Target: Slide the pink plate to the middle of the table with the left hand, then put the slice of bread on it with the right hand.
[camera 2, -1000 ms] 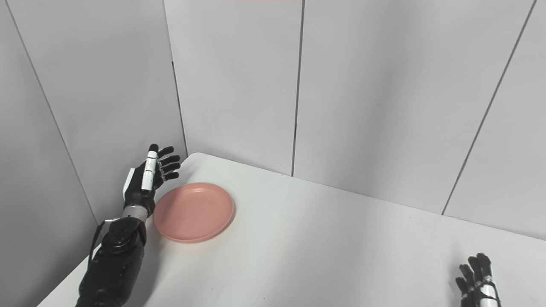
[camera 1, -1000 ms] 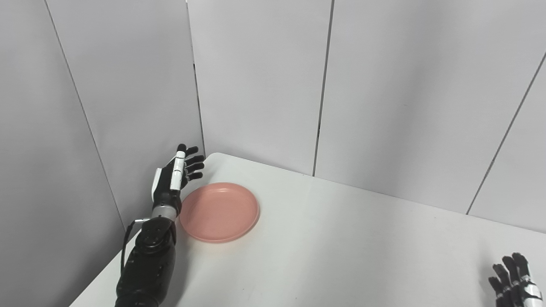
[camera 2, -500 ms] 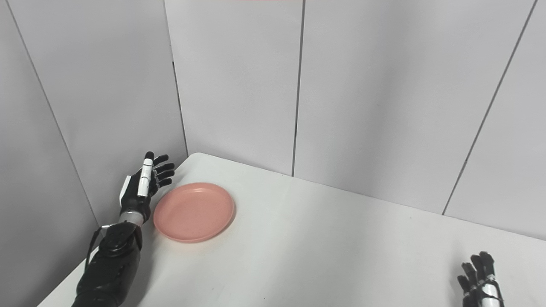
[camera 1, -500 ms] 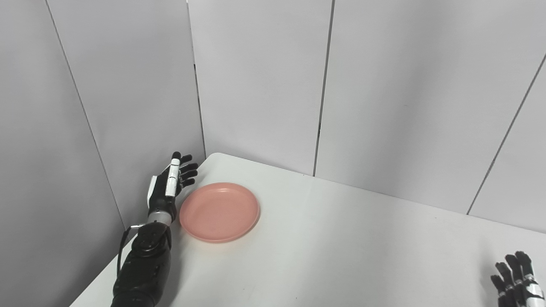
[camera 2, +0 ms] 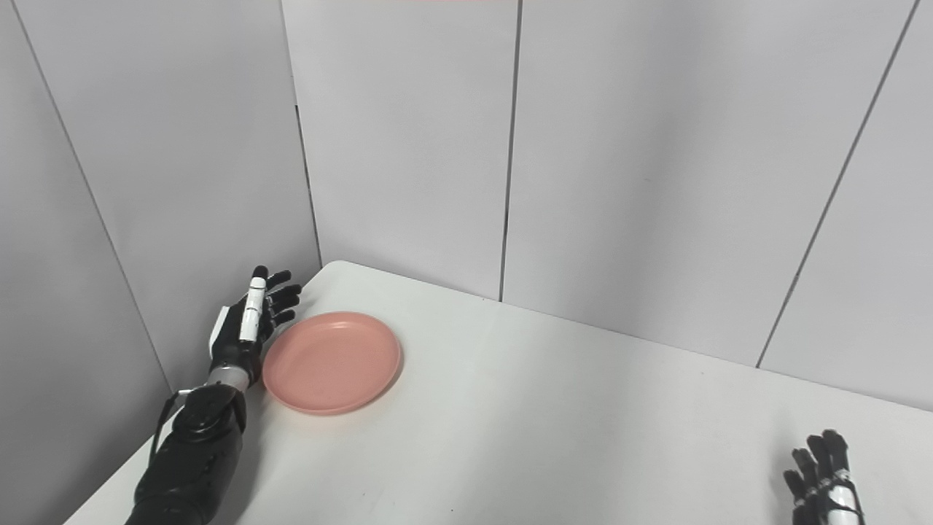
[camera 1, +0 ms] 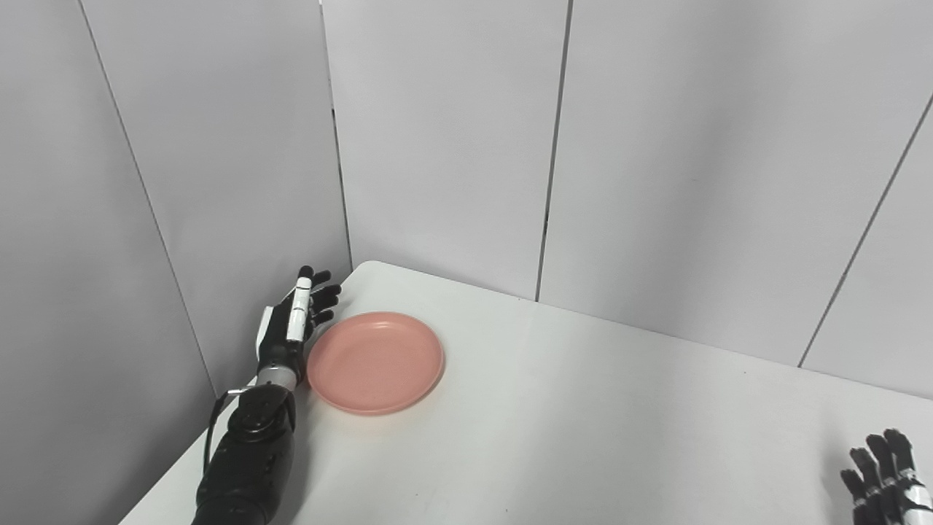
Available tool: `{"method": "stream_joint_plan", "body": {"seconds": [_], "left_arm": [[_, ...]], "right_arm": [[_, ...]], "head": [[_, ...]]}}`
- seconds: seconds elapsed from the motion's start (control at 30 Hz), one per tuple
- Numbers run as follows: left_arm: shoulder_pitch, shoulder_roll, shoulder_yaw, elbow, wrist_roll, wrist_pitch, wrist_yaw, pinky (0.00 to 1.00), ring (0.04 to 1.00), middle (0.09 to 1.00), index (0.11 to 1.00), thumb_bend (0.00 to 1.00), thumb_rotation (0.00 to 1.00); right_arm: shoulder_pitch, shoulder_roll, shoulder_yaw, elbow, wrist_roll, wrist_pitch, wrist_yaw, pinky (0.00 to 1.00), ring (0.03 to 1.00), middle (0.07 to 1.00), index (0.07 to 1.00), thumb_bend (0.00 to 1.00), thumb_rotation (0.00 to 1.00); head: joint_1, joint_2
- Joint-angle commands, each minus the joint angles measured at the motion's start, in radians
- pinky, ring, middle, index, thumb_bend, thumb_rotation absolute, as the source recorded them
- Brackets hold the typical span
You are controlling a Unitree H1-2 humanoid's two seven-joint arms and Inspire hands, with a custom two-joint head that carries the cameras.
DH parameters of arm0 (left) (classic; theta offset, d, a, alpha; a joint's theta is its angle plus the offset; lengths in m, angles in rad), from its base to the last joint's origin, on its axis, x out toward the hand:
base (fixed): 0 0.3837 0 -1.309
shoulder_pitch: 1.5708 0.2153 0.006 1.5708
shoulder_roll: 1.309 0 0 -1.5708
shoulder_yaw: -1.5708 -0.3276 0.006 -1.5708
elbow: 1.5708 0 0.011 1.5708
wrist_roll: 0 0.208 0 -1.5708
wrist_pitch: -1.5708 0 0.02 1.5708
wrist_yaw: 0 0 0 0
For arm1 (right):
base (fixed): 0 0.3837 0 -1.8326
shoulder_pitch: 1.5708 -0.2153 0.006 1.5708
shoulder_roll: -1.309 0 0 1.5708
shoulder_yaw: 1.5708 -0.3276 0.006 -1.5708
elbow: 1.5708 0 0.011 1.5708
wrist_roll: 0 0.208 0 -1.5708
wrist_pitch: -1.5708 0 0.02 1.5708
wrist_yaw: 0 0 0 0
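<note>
We are noting the left hand (camera 1: 291,324) hovering spread wide, empty, just left of the pink plate (camera 1: 375,362); right hand (camera 2: 824,477) lying far right of the plate, fingers apart.

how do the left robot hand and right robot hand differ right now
The left robot hand is raised beside the round pink plate's left rim at the white table's far left corner; the right robot hand sits at the near right, cropped by the frame's bottom edge. The left shows a white panel. Both are black, fingers apart, holding nothing.
</note>
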Motion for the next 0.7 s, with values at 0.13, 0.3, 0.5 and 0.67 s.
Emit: {"method": "stream_joint_plan", "body": {"seconds": [0.13, 0.3, 0.5, 0.67], "left_arm": [[-0.029, 0.033, -0.002, 0.010, -0.035, -0.051, -0.064, 0.86, 0.833, 0.771, 0.773, 0.75, 1.00], [-0.027, 0.030, -0.005, 0.018, -0.053, -0.054, -0.103, 0.86, 0.828, 0.770, 0.775, 0.76, 1.00], [-0.023, 0.027, -0.007, 0.012, -0.096, -0.042, -0.179, 0.82, 0.824, 0.779, 0.788, 0.79, 1.00], [-0.017, 0.018, -0.015, -0.014, -0.110, -0.027, -0.202, 0.82, 0.829, 0.786, 0.805, 0.78, 1.00]], "right_arm": [[-0.023, -0.007, -0.007, -0.033, 0.007, -0.024, 0.005, 1.00, 0.992, 0.996, 1.000, 0.59, 0.91], [-0.027, -0.007, -0.010, -0.023, 0.014, -0.033, 0.008, 1.00, 0.986, 0.994, 1.000, 0.58, 0.91], [-0.030, -0.007, -0.010, -0.017, 0.007, -0.035, 0.005, 1.00, 0.984, 0.993, 1.000, 0.58, 0.91], [-0.029, -0.003, -0.010, -0.025, 0.003, -0.032, 0.000, 1.00, 0.977, 0.988, 1.000, 0.57, 0.92]], "head": [[-0.001, 0.001], [-0.001, 0.000], [-0.006, 0.001], [-0.008, 0.003]]}}
